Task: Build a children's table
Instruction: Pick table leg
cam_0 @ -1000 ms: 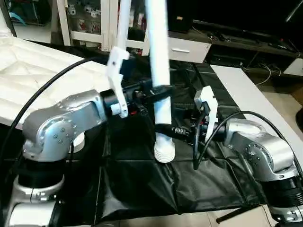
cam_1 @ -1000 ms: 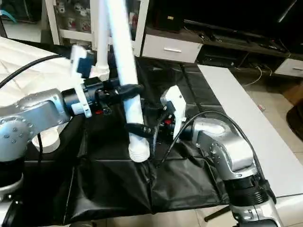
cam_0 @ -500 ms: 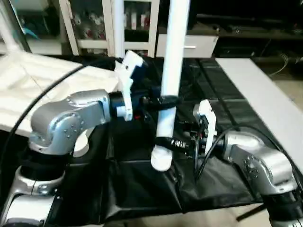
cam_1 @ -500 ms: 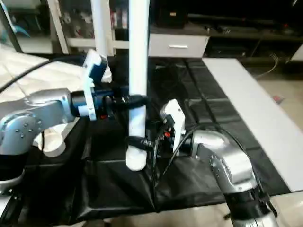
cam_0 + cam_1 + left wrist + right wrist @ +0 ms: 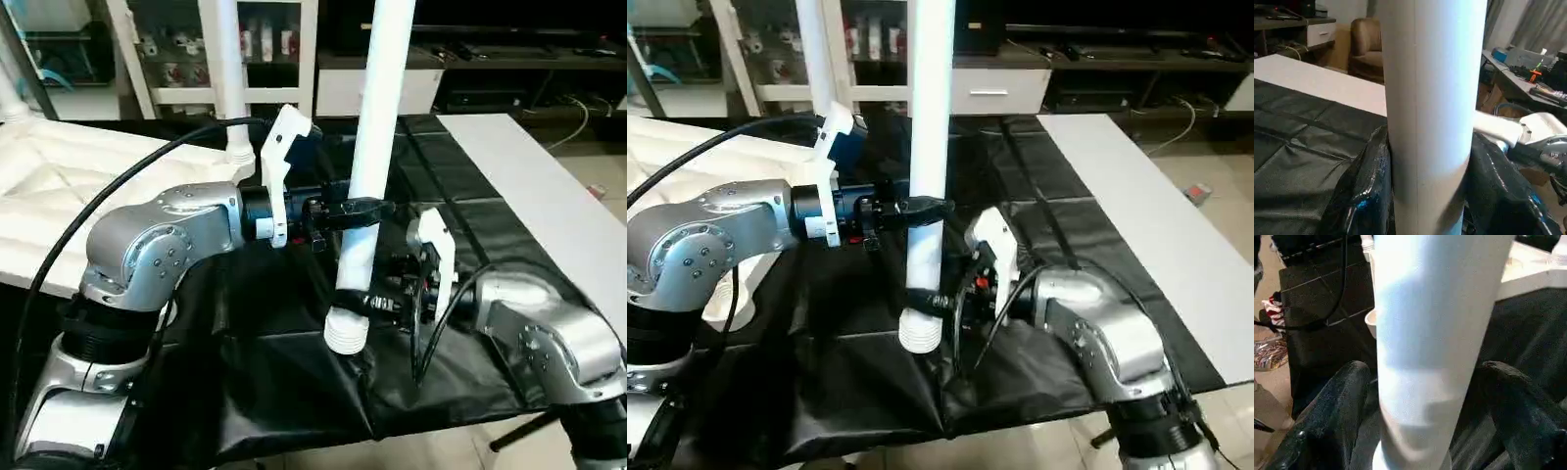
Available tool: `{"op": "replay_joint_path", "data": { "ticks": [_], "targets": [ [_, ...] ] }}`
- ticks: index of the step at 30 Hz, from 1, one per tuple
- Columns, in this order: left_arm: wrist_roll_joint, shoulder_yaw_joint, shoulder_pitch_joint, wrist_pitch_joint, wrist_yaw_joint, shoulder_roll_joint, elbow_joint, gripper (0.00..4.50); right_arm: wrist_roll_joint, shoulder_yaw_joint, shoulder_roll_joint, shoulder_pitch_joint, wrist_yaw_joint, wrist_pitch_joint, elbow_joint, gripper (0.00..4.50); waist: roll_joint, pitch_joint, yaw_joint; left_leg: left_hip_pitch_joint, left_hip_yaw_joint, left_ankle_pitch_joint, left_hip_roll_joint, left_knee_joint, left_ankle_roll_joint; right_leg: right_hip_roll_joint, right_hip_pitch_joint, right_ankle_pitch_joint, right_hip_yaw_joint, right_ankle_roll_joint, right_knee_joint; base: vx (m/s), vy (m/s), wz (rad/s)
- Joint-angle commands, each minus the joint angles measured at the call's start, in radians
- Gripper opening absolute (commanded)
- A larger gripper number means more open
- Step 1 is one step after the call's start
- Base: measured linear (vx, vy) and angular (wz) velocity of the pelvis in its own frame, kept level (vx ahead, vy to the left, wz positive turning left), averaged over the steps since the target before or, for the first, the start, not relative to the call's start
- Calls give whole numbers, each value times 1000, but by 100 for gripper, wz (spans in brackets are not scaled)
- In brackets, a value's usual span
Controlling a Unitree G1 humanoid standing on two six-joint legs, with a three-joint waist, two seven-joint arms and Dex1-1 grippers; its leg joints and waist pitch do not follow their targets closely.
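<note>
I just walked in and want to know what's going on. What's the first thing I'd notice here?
A long white leg standing almost upright in the middle, over a black sheet. The left hand grips it higher up, and the right hand is around it near its ribbed bottom end. To the left lies the white top, ribbed side up, with another leg standing in its corner.

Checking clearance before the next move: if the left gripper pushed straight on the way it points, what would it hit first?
The white table leg already stands between the left gripper's fingers. Past it, probably the right arm, though depth is unclear.
</note>
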Motion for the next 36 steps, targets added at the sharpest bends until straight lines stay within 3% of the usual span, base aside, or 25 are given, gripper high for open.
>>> {"op": "replay_joint_path", "data": {
  "ticks": [1, 4, 5, 11, 21, 31, 36],
  "targets": [
    [-5, 16, 5, -4, -7, -2, -31, 179, 7, 7, -9, -17, 16, 11, 7, 374, -10, -71, 1, 8, -9, -108, 30, -62, -9, -92, 41, -169, 56, -127, -87, 0, 0, 0],
    [-6, 19, 10, -1, -12, 0, -40, 179, 3, 14, -3, -24, 20, 9, 19, 374, -11, -72, 1, 9, -10, -111, 31, -63, -13, -93, 41, -165, 56, -128, -86, 0, 0, 0],
    [-6, 19, 11, -1, -14, 3, -43, 179, 3, 18, -2, -26, 23, 10, 21, 341, -17, -72, 1, 10, -9, -108, 31, -63, -13, -92, 41, -154, 56, -129, -86, 0, 0, 0],
    [-7, 21, 12, -3, -18, 6, -51, 179, -4, 42, -12, -25, 48, 15, 27, 295, -22, -69, 3, 8, -8, -111, 30, -64, -12, -94, 41, -169, 56, -122, -87, 0, 0, 0],
    [-10, 1, 12, 2, -41, -1, -72, 179, -32, 78, -22, -32, 68, 10, 45, 294, -29, -70, 3, 8, -8, -97, 31, -63, -15, -94, 41, -156, 56, -120, -84, 0, 0, 0],
    [-4, -11, 13, 3, -62, 3, -83, 179, -39, 82, -22, -42, 71, 7, 58, 294, -28, -71, 3, 9, -8, -93, 32, -63, -12, -94, 41, -139, 56, -126, -81, 0, 0, 0],
    [-1, -15, 15, 1, -68, 5, -85, 179, -41, 84, -20, -45, 73, 6, 59, 238, -28, -70, 3, 8, -8, -97, 31, -62, -12, -94, 42, -146, 57, -124, -83, 0, 0, 0]
  ]
}}
